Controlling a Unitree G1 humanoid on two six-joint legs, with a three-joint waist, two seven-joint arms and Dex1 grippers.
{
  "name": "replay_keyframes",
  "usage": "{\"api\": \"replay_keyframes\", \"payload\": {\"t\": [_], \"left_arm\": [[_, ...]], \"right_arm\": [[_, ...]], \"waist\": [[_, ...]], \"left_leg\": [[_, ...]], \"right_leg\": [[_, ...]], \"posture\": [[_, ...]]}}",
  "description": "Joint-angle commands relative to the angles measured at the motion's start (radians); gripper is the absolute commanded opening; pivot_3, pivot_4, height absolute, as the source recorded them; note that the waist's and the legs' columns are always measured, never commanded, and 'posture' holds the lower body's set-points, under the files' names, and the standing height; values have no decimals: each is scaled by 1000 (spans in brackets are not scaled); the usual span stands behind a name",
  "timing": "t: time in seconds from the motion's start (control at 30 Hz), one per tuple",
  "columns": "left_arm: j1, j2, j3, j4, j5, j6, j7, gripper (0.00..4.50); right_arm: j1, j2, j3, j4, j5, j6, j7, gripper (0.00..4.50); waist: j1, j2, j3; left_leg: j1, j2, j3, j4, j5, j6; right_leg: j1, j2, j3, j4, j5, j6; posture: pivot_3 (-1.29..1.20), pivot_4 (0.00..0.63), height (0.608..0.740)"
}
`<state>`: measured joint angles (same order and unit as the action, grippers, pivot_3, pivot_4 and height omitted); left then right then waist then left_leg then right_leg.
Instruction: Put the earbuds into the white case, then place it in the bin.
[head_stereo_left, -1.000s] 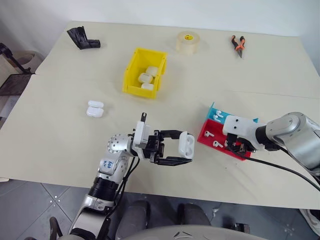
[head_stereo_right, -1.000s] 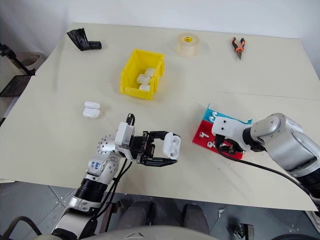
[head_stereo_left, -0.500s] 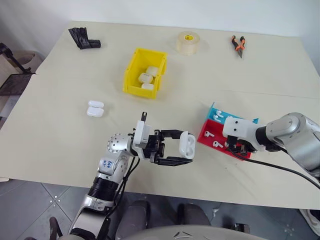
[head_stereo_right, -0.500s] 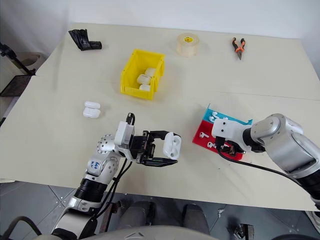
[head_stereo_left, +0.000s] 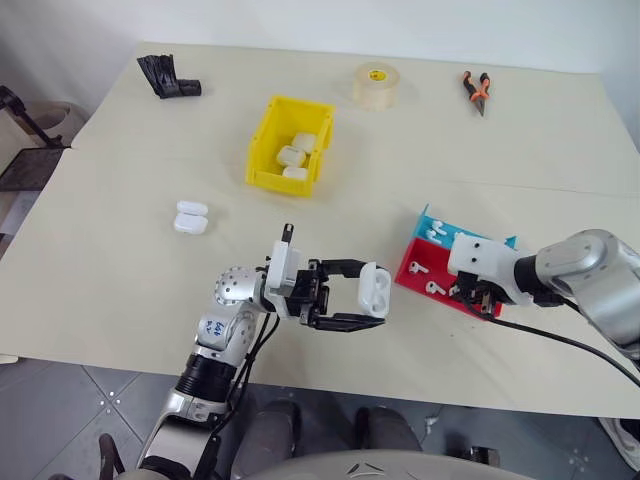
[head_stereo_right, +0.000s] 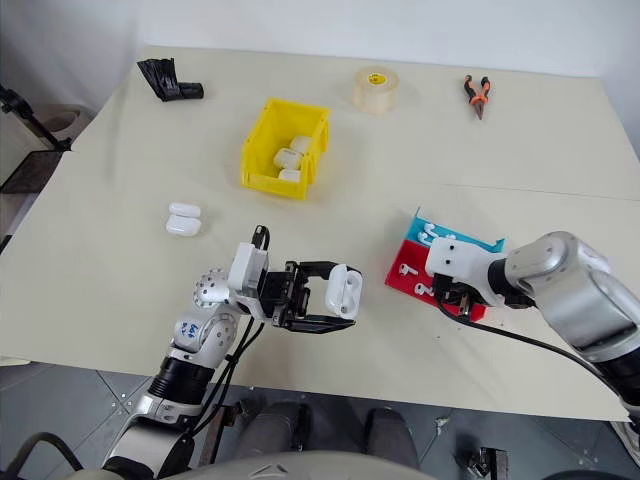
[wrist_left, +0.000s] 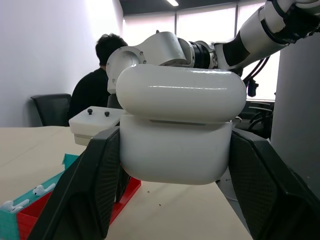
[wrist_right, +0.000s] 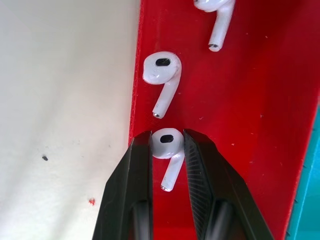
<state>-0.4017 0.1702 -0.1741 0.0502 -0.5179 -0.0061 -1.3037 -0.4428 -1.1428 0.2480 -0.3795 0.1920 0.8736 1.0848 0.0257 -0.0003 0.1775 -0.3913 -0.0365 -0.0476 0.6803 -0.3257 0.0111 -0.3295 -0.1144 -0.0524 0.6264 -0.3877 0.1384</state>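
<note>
Narrowing since a second ago, my right gripper (wrist_right: 167, 150) pinches earbud (wrist_right: 166, 150) in red tray (wrist_right: 260, 100), stem trailing back between fingers; my left gripper (head_stereo_left: 368, 300) clamps open case (head_stereo_left: 372, 290) alongside, yellow bin (head_stereo_left: 262, 150) beyond.

Left gripper (head_stereo_left: 372, 305) clamped, right gripper (wrist_right: 167, 150) pinching.

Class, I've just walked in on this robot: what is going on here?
The left gripper holds a white case above the table, lid open. The right gripper is down in the red tray, its fingers closed around one earbud. The yellow bin already contains several cases.
</note>
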Motion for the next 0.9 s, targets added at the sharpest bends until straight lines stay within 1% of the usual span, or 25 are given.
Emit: {"api": "replay_keyframes", "payload": {"t": [0.03, 0.1, 0.13, 0.17, 0.23, 0.27, 0.33, 0.4, 0.53, 0.63, 0.7, 0.9], "left_arm": [[-8, -2, 25, -21, -49, 4, -10, 2814], [-20, -9, 36, -9, -68, 15, -13, 2814], [-25, -9, 42, -4, -73, 22, -8, 2814], [-33, -8, 44, 2, -74, 32, -7, 2814], [-51, 0, 43, 12, -74, 57, -13, 2814], [-58, 1, 42, 15, -73, 66, -13, 2814], [-85, 0, 45, 29, -77, 101, 0, 2814], [-102, 4, 51, 38, -83, 130, 2, 2814], [-121, 26, 62, 36, -98, 175, -14, 2814], [-125, 39, 70, 20, -111, 205, -17, 2814], [-129, 42, 73, 8, -118, 225, -12, 2814], [-144, 43, 80, -11, -123, 258, -3, 2814]], "right_arm": [[87, 26, -239, -68, 105, -78, 12, 545], [177, 86, -389, -101, 142, -126, -24, 545], [209, 119, -444, -120, 159, -146, -42, 545], [238, 166, -498, -148, 188, -178, -55, 545], [282, 276, -601, -221, 295, -193, -85, 545], [296, 312, -635, -243, 335, -190, -100, 545], [331, 448, -709, -300, 456, -216, -169, 545], [350, 544, -740, -343, 528, -250, -229, 545], [329, 740, -670, -428, 620, -306, -419, 545], [341, 809, -598, -470, 652, -331, -481, 545], [365, 870, -534, -481, 636, -391, -491, 545], [421, 925, -370, -455, 558, -483, -499, 545]], "waist": [[0, 0, 0], [1, 0, 0], [2, 0, 0], [2, 0, 0], [1, 0, 0], [1, 0, 0], [0, 0, 0], [-2, -1, 0], [-7, 0, 0], [-8, 0, 0], [-8, 0, 0], [-5, 0, 0]], "left_leg": [[0, 0, 0, 0, 0, 0], [0, 0, -1, -1, 0, 0], [0, 0, -1, 0, 0, 0], [0, 0, -1, -1, 0, 0], [0, -1, -1, 0, 0, 0], [0, -1, -1, -1, 0, 0], [1, -1, 0, -1, 0, 0], [2, 0, -2, 0, 0, 0], [3, 0, -1, -1, 1, 0], [4, 0, -1, -2, 1, 0], [4, 0, -2, -2, 1, 0], [4, -2, -2, -2, 1, 1]], "right_leg": [[0, 0, 0, 0, 0, 0], [1, 0, -1, 0, 0, 1], [1, 0, -1, 0, 0, 1], [1, 0, -2, -1, 0, 1], [2, 0, -2, 0, 1, 1], [2, 1, -3, 0, 1, 1], [2, 1, -5, 1, 1, 1], [3, 2, -7, 0, 1, 1], [3, 2, -6, 1, 1, 1], [3, 2, -1, 1, 1, 1], [3, 2, 0, 1, 1, 1], [3, 1, 2, 2, 1, 1]], "posture": [[0, 150, 740], [0, 150, 740], [0, 150, 740], [0, 150, 740], [0, 150, 740], [0, 150, 740], [0, 150, 740], [0, 150, 740], [0, 150, 740], [0, 150, 740], [0, 150, 740], [0, 150, 740]]}}
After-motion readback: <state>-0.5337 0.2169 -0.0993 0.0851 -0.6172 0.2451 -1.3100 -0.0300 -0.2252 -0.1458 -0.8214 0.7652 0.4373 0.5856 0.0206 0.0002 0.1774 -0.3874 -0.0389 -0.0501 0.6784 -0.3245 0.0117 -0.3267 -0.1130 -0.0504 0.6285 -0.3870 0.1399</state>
